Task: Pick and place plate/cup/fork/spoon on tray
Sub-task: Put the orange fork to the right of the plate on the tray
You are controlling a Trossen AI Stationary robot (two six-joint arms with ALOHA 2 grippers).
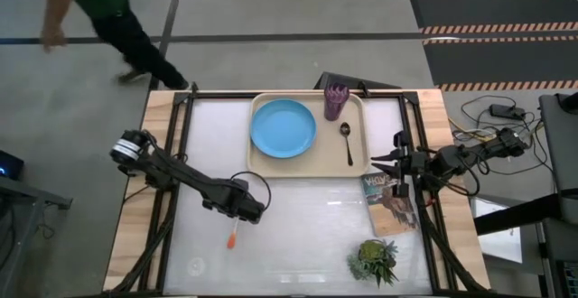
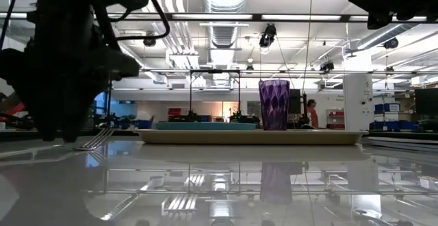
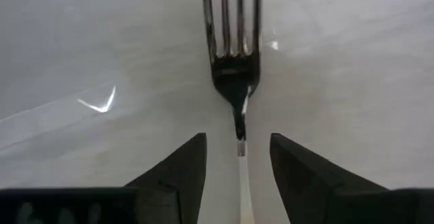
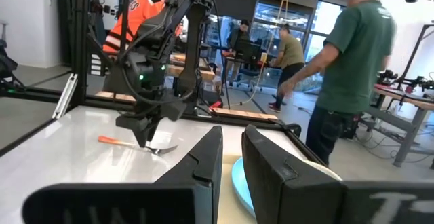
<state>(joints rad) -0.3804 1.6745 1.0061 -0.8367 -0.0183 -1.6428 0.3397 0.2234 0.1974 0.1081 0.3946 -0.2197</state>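
The fork lies flat on the white table, near the front left, orange handle toward the near edge. My left gripper is low over it and open. Its fingers stand on either side of the fork's silver neck without touching it, with the tines ahead. The cream tray at the far middle holds the light-blue plate, the purple cup and the dark spoon. My right gripper waits by the tray's right edge, empty, with a narrow gap between its fingers.
A picture-covered book lies under my right arm, and a small green potted plant stands near the front right. A person walks beyond the table's far left corner. There is bare table between the fork and the tray.
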